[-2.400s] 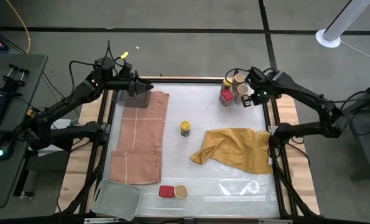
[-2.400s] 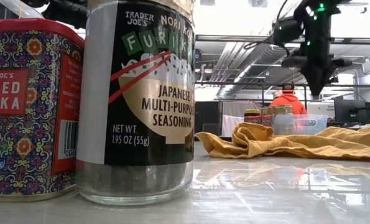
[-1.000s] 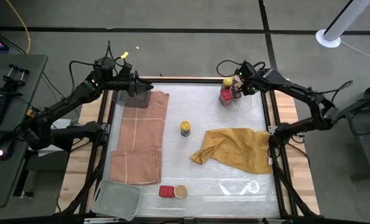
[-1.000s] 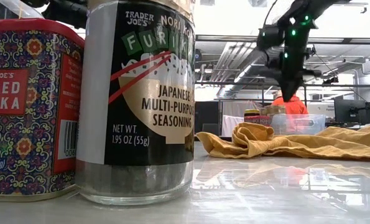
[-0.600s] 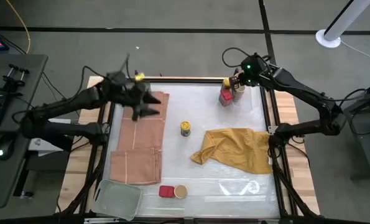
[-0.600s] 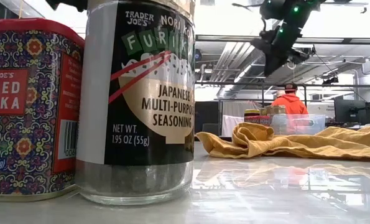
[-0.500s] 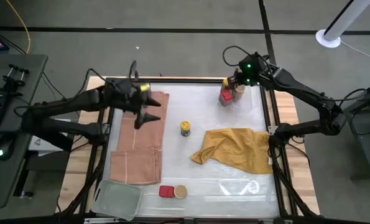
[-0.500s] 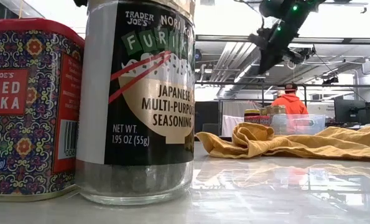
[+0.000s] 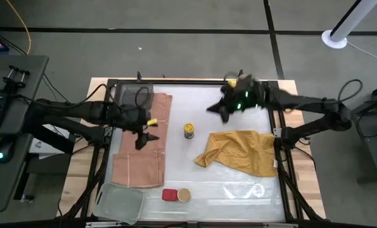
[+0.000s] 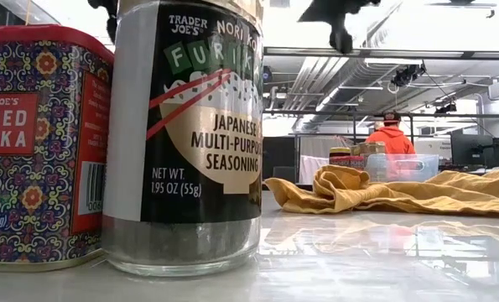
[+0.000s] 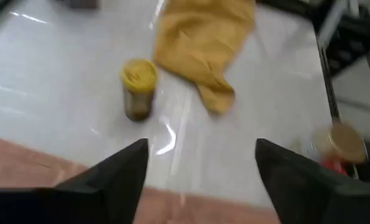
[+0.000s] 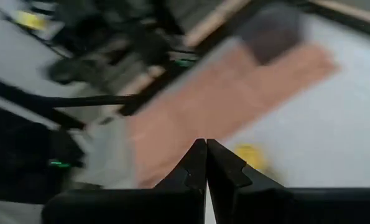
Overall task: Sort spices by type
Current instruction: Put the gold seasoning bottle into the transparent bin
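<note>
With the left gripper spread apart over the salmon cloth, I leave the lone yellow-capped jar mid-table untouched: the fingers are closing empty, high up. Right gripper pressed together, hovering near that jar.

So the desk has a shiny white top. Middle-ish sits a yellow-capped jar, with a rumpled mustard cloth around 4 o'clock of it. A pinkish-tan cloth runs down the 9 o'clock side, a clear grey tray at 7, and a red tin touching a tan-topped jar near 6.
</note>
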{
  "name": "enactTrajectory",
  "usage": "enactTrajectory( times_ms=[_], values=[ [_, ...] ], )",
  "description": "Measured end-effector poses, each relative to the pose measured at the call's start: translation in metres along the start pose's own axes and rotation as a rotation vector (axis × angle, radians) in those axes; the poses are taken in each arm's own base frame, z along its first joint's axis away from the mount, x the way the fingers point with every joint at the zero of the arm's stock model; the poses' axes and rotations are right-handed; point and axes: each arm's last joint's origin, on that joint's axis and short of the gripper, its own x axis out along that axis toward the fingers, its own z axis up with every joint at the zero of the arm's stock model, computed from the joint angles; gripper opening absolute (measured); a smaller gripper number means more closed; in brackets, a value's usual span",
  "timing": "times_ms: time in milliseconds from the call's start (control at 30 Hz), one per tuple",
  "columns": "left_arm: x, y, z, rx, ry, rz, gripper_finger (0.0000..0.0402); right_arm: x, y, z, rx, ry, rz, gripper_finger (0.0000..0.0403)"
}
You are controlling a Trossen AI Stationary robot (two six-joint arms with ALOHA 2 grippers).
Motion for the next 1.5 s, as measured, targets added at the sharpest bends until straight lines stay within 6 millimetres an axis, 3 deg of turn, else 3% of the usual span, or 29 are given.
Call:
enactTrajectory(
  times_ms=[67,233,267,433,600,867,1000,1167,1333,1500],
  values=[
    [-0.005,-0.009,-0.006,0.038,0.022,-0.020,0.0225,0.009,0.028,-0.014,0.029,-0.017,0.052,0.0000],
    [-0.017,-0.033,-0.027,0.127,-0.021,-0.084,0.0037,0.022,0.092,-0.049,0.135,-0.078,0.237,0.0000],
    [-0.016,-0.035,-0.034,0.120,-0.034,-0.087,0.0020,0.024,0.102,-0.055,0.151,-0.098,0.263,0.0000],
    [-0.005,-0.044,-0.062,-0.023,-0.111,-0.141,0.0005,0.039,0.136,-0.081,0.193,-0.141,0.288,0.0024],
    [0.006,-0.052,-0.083,-0.132,-0.147,-0.204,0.0002,0.064,0.157,-0.086,0.145,-0.089,0.281,0.0108],
    [0.008,-0.052,-0.089,-0.213,-0.200,-0.133,0.0000,0.100,0.181,-0.080,-0.062,0.253,0.329,0.0266],
    [0.008,-0.051,-0.089,-0.232,-0.216,-0.109,0.0000,0.109,0.194,-0.078,-0.156,0.431,0.383,0.0321],
    [0.008,-0.050,-0.088,-0.256,-0.242,-0.076,0.0000,0.115,0.198,-0.089,-0.322,0.641,0.299,0.0351],
    [0.008,-0.049,-0.088,-0.259,-0.266,-0.035,0.0000,0.129,0.201,-0.112,-0.525,0.695,0.178,0.0353],
    [0.008,-0.047,-0.089,-0.252,-0.272,0.002,0.0000,0.144,0.204,-0.137,-0.643,0.731,0.183,0.0353]
  ],
)
